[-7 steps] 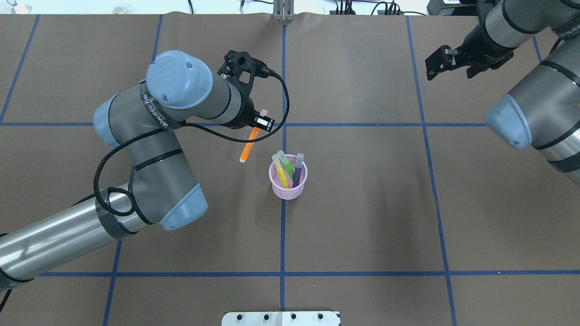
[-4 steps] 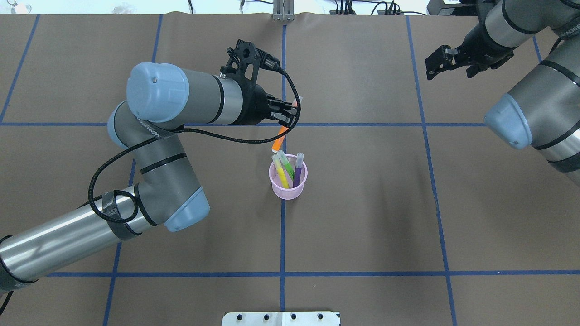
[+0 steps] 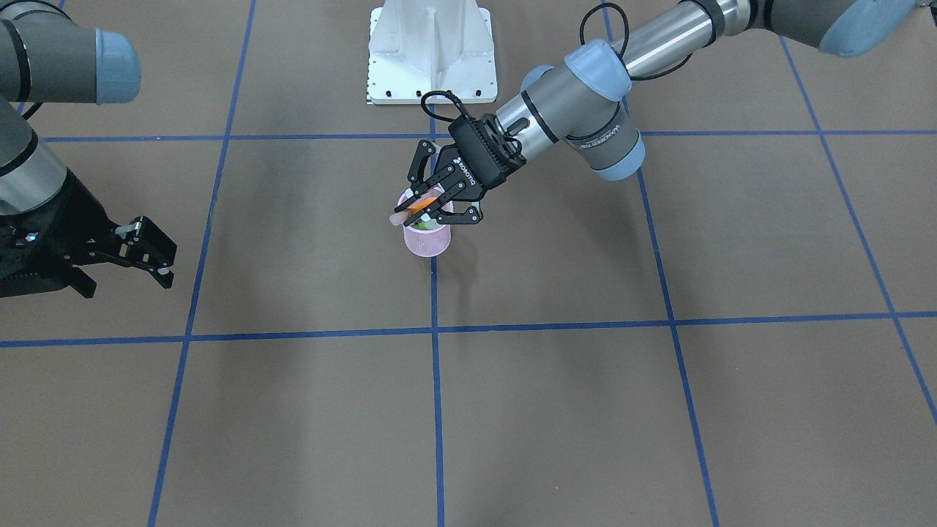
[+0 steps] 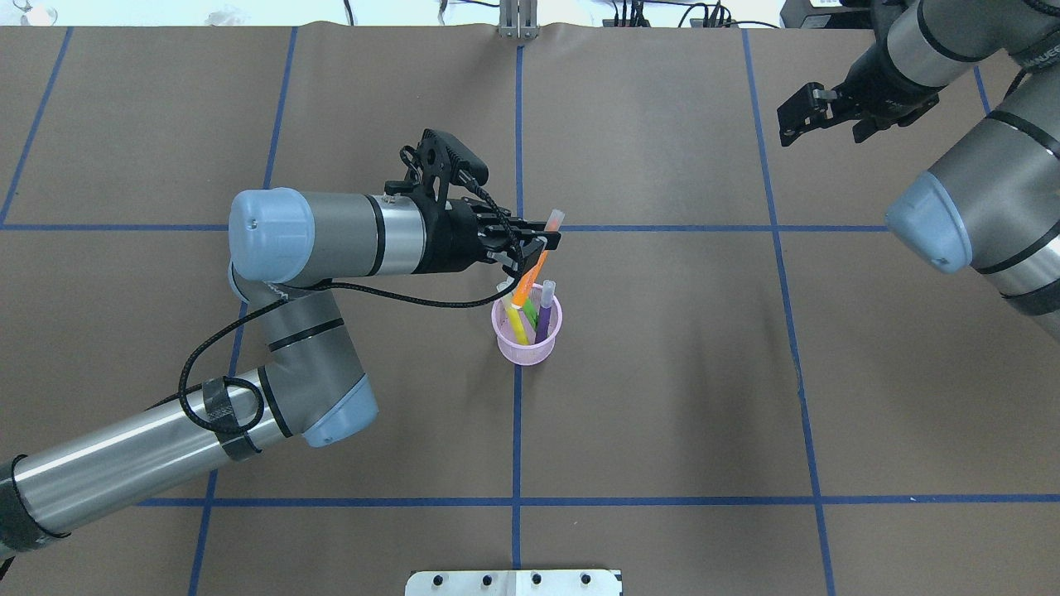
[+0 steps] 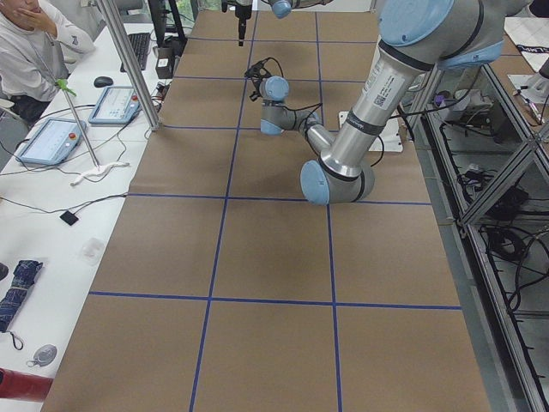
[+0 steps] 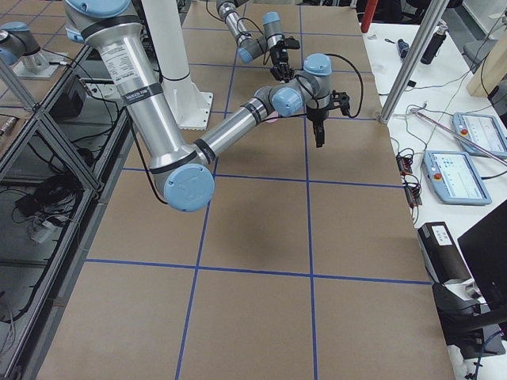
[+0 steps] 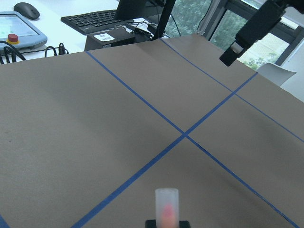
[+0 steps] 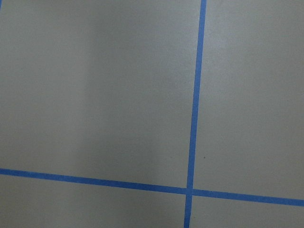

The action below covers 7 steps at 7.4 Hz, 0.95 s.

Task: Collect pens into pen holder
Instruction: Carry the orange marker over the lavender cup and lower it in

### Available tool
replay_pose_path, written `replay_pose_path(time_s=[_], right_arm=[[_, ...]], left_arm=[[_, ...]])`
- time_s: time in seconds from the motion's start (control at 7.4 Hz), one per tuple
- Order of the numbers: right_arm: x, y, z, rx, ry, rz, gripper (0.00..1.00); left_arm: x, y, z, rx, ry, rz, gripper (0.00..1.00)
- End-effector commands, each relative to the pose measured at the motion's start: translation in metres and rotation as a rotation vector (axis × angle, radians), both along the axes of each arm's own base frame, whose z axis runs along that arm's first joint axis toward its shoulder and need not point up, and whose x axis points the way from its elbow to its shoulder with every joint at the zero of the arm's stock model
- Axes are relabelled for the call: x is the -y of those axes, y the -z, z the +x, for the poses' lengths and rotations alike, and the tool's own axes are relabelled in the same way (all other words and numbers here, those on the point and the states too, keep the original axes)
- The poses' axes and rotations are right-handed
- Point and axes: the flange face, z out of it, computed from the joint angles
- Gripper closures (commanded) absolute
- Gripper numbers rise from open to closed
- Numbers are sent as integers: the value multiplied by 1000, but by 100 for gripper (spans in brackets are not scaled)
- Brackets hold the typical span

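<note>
The pink mesh pen holder (image 4: 530,343) stands upright at the table's middle and also shows in the front view (image 3: 427,241). In it lean the yellow pen (image 4: 518,328), the green pen (image 4: 530,312) and the purple pen (image 4: 544,316). My left gripper (image 4: 540,242) is shut on the orange pen (image 4: 530,273) and holds it tilted, its lower tip at the holder's mouth and its pale cap (image 7: 166,206) pointing up and away. In the front view the orange pen (image 3: 419,208) hangs just above the holder. My right gripper (image 4: 797,122) is open and empty, far off at the back right.
The brown table cover (image 4: 662,372) carries blue tape lines. The white robot base plate (image 4: 513,582) sits at the near edge. An operator (image 5: 34,51) and control pendants (image 5: 51,137) are beyond the table's far side.
My left gripper has carried the orange pen right and toward the holder. The pen's lower tip has moved from beside the holder to its mouth. The right arm has not moved.
</note>
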Motion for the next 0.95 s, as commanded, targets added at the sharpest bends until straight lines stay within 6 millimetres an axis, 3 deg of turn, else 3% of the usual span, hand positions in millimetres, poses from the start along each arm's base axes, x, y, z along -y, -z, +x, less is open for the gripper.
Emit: replay_pose_path(time_s=[0.0, 0.54, 0.81], right_arm=[[0, 0, 0, -1, 0, -1, 0], [0, -1, 0, -2, -1, 0, 0], [0, -1, 0, -1, -1, 1, 0]], left_arm=[[-27, -5, 20, -16, -44, 10, 100], [-41, 2, 23, -55, -52, 31, 100], [-29, 4, 14, -3, 6, 212, 100]])
